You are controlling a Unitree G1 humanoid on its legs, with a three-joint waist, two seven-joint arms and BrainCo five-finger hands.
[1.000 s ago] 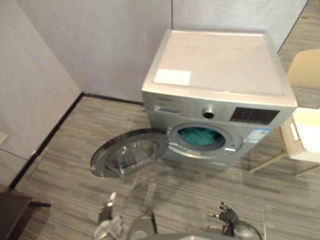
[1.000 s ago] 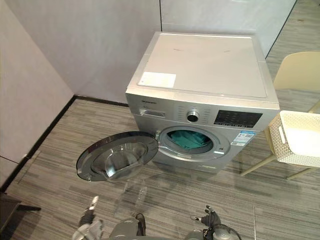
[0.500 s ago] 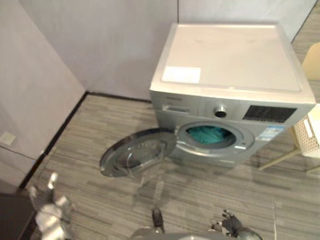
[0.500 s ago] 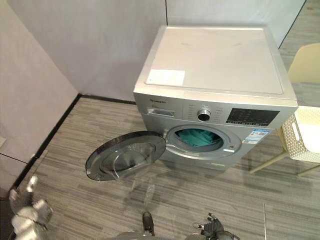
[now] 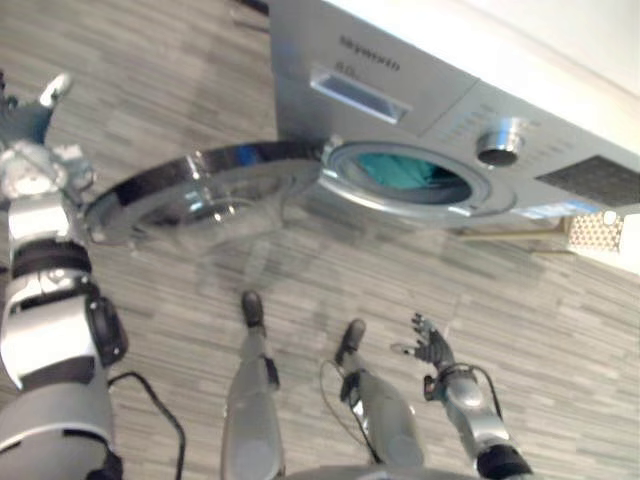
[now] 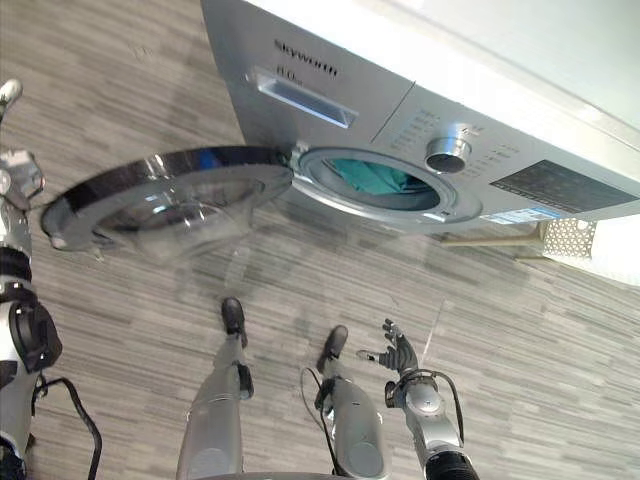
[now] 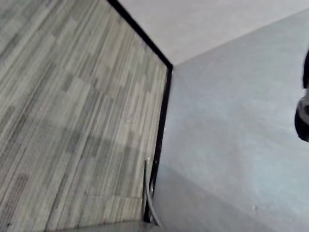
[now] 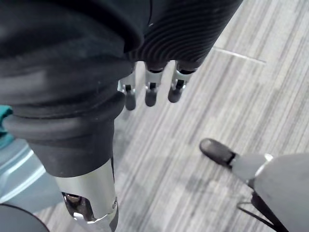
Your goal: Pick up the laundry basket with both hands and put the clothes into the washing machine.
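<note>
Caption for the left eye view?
Washing machine with door open, teal clothes inside; right robot hand open above floor.

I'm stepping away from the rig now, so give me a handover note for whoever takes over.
Left hand: open, empty, raised beside the open door.
Right hand: open, empty, low over the floor.
Teal clothes lie in the drum of the washer.
Basket sits at the washer's right, in neither hand; its inside is hidden.
Done: clothes loaded, it seems.
Left: check the basket for leftovers, perhaps shut the door.
</note>
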